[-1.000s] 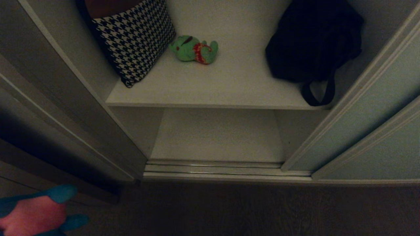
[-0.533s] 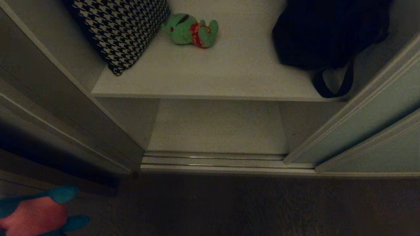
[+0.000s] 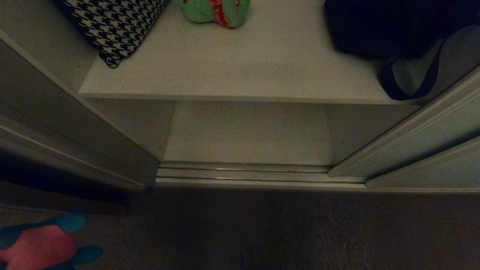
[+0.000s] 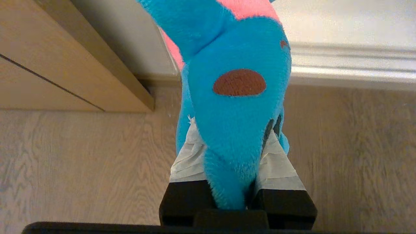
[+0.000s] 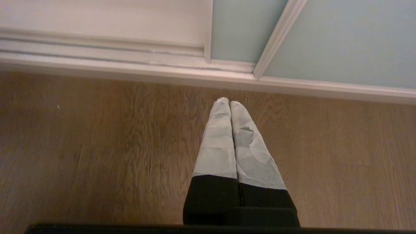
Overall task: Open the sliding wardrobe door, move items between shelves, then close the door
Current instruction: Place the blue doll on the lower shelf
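Note:
My left gripper (image 4: 232,130) is shut on the teal-blue plush toy (image 4: 237,97), whose pink side shows at the head view's lower left (image 3: 41,243), above the floor in front of the wardrobe. The green plush toy with red shorts (image 3: 210,9) lies at the back of the upper white shelf (image 3: 243,71). Nothing lies on the visible part of the lower shelf (image 3: 247,131) beneath it. The sliding wardrobe door (image 3: 416,138) stands pushed to the right, leaving the compartment open. My right gripper (image 5: 226,102) hangs shut and holds nothing, over the floor near the door (image 5: 341,39).
A houndstooth cushion (image 3: 112,22) leans on the upper shelf's left side. A black bag (image 3: 390,26) sits on its right, with a strap (image 3: 408,86) hanging over the shelf edge. The floor track (image 3: 243,174) runs along the wardrobe's foot, and wooden floor (image 3: 262,232) lies before it.
The whole head view has shifted: shelf, cushion, green toy and bag have slid towards the picture's top as the camera moved. The held toy keeps its place in the picture.

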Robot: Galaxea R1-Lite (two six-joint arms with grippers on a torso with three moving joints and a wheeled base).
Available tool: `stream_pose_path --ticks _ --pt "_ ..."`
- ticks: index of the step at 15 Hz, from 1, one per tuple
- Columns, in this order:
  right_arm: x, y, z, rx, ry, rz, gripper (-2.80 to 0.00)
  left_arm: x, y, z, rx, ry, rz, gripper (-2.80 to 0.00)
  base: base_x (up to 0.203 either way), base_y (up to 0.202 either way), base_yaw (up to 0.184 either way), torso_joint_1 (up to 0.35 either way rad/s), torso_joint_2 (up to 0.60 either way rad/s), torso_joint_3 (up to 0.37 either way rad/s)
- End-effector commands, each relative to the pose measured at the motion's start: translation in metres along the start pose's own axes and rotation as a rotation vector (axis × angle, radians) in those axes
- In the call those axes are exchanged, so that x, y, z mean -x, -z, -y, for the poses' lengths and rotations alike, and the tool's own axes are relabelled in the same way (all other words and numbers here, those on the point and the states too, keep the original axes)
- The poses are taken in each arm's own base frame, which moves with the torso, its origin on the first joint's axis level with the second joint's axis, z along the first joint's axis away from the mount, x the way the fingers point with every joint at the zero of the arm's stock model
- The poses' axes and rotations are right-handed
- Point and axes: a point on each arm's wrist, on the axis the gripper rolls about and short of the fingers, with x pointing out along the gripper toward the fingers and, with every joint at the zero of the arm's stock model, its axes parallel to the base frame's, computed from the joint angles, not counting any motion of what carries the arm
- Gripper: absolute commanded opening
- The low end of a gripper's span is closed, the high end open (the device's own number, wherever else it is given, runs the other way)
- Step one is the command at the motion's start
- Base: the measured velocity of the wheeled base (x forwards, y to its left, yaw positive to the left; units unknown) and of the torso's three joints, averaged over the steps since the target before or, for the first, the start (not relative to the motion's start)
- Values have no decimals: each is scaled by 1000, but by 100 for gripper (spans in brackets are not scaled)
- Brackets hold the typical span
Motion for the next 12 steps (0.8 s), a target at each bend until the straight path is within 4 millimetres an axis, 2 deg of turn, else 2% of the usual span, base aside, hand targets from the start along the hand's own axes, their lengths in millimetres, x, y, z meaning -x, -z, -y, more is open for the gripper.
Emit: stream_pose_path --ticks 1,12 --pt "0 0 0 0 0 1 -280 0 0 0 0 1 -2 -280 0 0 0 -1 1 -193" --pt "0 0 0 0 0 1 -280 0 0 0 0 2 -2 -280 0 0 0 3 1 -198"
